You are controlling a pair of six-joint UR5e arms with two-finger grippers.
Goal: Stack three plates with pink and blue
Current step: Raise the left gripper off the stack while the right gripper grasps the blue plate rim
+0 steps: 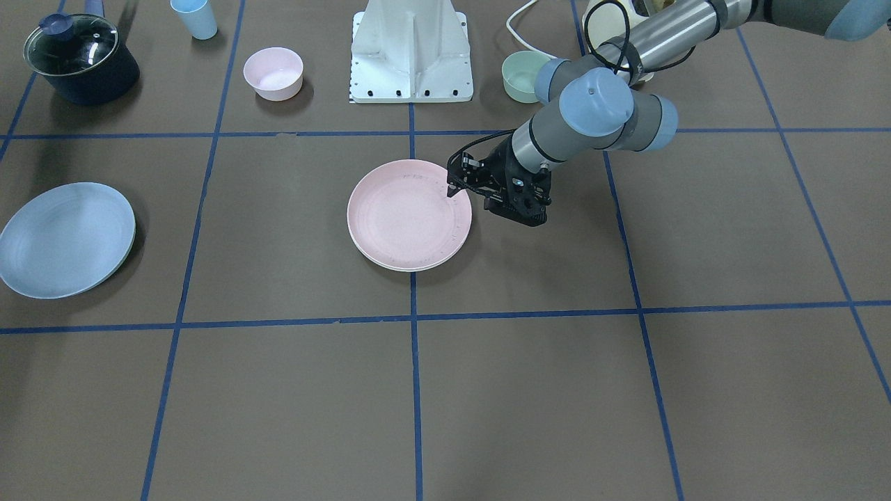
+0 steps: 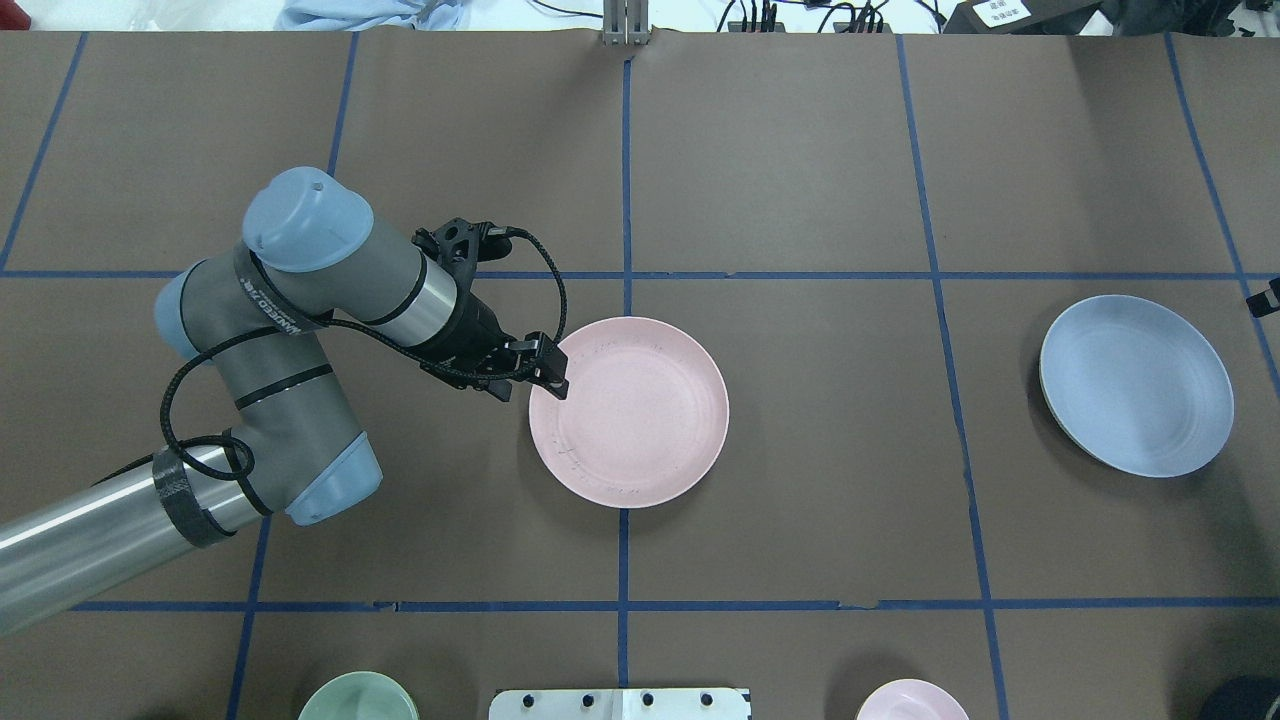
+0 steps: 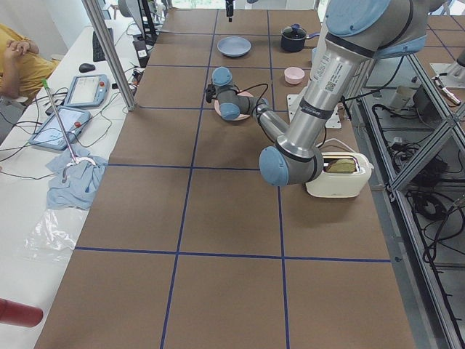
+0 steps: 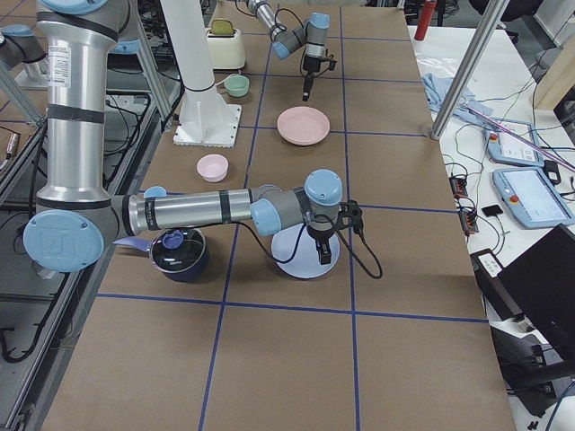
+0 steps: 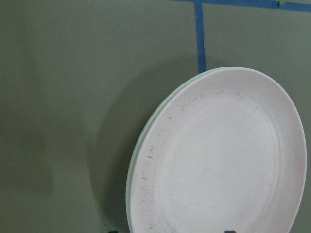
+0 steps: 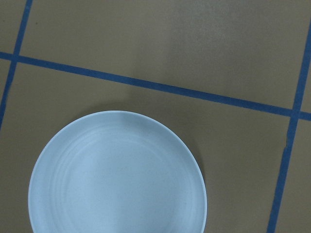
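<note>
The pale pink plate [image 1: 409, 214] lies at the table's middle, stacked on a cream-white plate whose rim [image 5: 130, 184] shows along its edge. My left gripper [image 2: 535, 388] is open at the pink plate's rim on the robot's left side, holding nothing. The pink plate [image 5: 218, 160] takes up the lower right of the left wrist view. The light blue plate [image 2: 1135, 385] lies alone far on the robot's right. My right gripper [image 4: 323, 251] hovers above the blue plate [image 6: 116, 177]; I cannot tell whether it is open or shut.
Along the robot's side stand a dark pot with a glass lid [image 1: 80, 59], a blue cup [image 1: 195, 17], a small pink bowl [image 1: 273, 73], the white robot base [image 1: 412, 52] and a small green bowl [image 1: 522, 76]. A white toaster [image 3: 338, 174] stands near the left arm.
</note>
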